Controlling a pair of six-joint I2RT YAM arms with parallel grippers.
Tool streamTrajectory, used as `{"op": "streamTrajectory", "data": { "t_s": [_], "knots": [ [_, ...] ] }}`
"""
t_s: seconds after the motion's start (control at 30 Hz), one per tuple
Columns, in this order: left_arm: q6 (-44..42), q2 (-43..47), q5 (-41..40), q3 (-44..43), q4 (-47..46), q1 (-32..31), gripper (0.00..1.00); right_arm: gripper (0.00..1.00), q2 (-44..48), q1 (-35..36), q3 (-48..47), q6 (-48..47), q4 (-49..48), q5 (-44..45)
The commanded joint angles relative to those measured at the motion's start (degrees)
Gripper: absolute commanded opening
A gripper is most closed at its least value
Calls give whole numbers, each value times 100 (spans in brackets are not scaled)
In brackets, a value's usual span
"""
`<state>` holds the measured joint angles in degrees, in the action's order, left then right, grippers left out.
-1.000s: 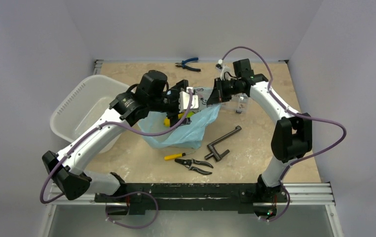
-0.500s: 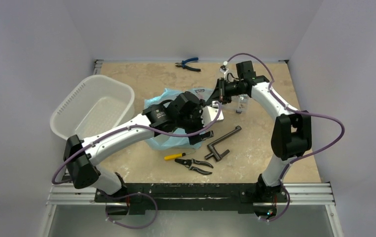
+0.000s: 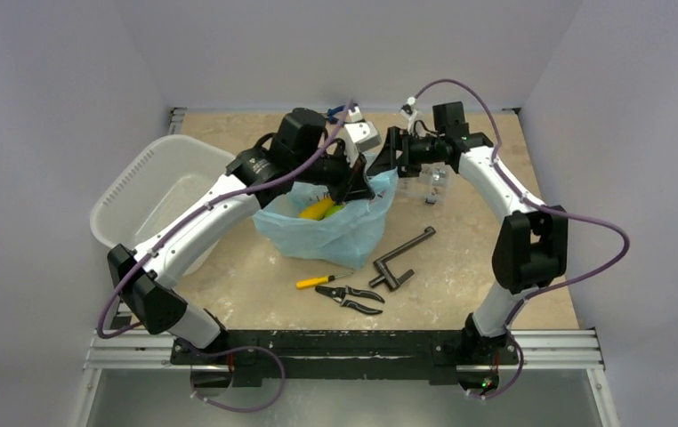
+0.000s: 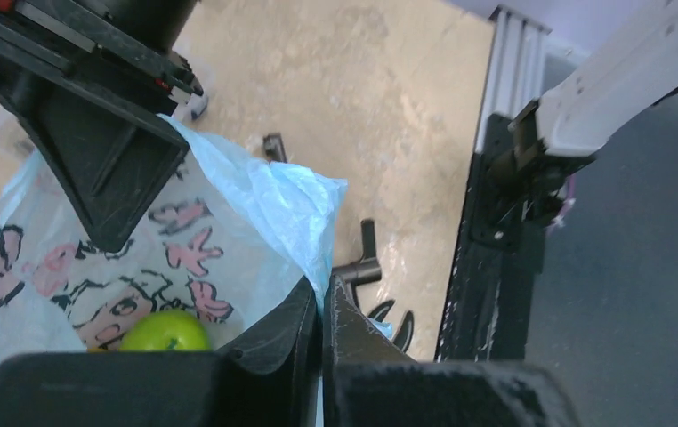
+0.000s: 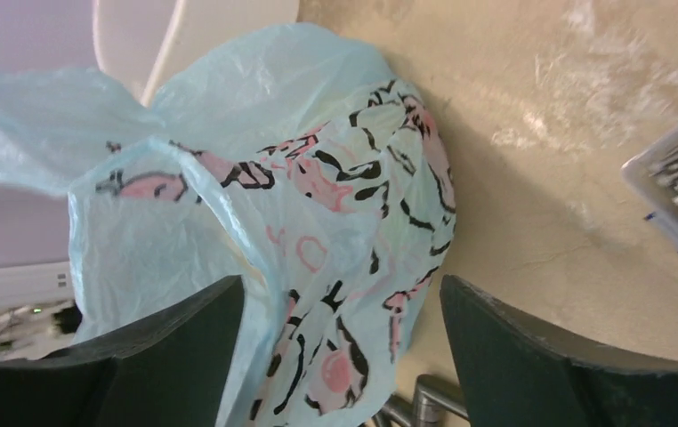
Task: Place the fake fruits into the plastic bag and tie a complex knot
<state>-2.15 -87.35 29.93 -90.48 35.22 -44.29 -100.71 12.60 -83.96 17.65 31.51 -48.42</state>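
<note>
The light-blue printed plastic bag [image 3: 331,233] stands mid-table with its mouth held up. A yellow fruit [image 3: 317,209] and a bright green fruit [image 3: 336,211] lie inside; the green one [image 4: 165,331] also shows in the left wrist view. My left gripper [image 3: 359,189] is shut on the bag's rim [image 4: 304,200], its fingertips [image 4: 322,286] pinching the film. Facing it at the mouth's right side, my right gripper [image 3: 378,166] stands open. Printed bag film [image 5: 335,222] hangs between its fingers [image 5: 344,307] without being clamped. The knot is out of view.
A white perforated tub [image 3: 162,191] sits at the left. A clear box of parts [image 3: 436,185] stands under the right arm. In front of the bag lie a yellow screwdriver [image 3: 315,281], black pliers [image 3: 351,298] and a dark metal crank [image 3: 402,258].
My left arm swung from the bag's front up to its mouth and shut on the rim. The right gripper, shut before, has opened. The bag now stands taller, with the fruits showing.
</note>
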Motion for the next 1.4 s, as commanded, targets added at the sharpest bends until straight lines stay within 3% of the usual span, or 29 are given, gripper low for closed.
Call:
{"op": "streamTrajectory", "data": {
  "t_s": [0.0, 0.13, 0.4, 0.53, 0.67, 0.93, 1.0, 1.03, 1.13, 1.2, 1.23, 1.3, 1.37],
  "knots": [
    [1080, 88, 1443, -428, -461, 339, 0, 87, 969, -336, -272, -490, -917, 239],
    [1380, -21, 1681, -559, -740, 556, 1, 95, 1741, -646, 145, -1016, -1314, 315],
    [1875, -183, 1649, -898, -855, 679, 0, 99, 3621, -675, 1415, -2156, -2062, 18],
    [2121, -212, 1800, -923, -1065, 680, 0, 99, 4380, -139, 2390, -2172, -3054, 5],
    [2131, -260, 1872, -1005, -1190, 686, 0, 99, 4452, 712, 2851, -2375, -3943, 534],
    [2414, -326, 1926, -1067, -1670, 691, 0, 99, 4034, 1470, 3272, -2550, -5013, 1058],
    [2512, -285, 1990, -1073, -1868, 689, 0, 92, 3911, 1534, 3433, -2441, -5297, 1259],
    [2524, -266, 2035, -1078, -1938, 688, 0, 83, 3850, 1534, 3492, -2442, -5346, 1347],
    [2498, -132, 1992, -1072, -1995, 690, 0, 56, 3783, 1533, 3647, -2490, -5548, 1597],
    [2267, -17, 1953, -1109, -1812, 691, 0, 32, 3806, 1529, 3691, -2582, -5564, 1606],
    [2023, 64, 1909, -1132, -1665, 699, 5, 21, 3823, 1526, 3704, -2623, -5525, 1580],
    [1554, 272, 1759, -1192, -1208, 770, 34, 4, 3884, 1534, 3763, -2787, -5440, 1556],
    [1107, 487, 1362, -1357, -587, 991, 68, 0, 3944, 1531, 3817, -2941, -5366, 1526]
  ]
}}
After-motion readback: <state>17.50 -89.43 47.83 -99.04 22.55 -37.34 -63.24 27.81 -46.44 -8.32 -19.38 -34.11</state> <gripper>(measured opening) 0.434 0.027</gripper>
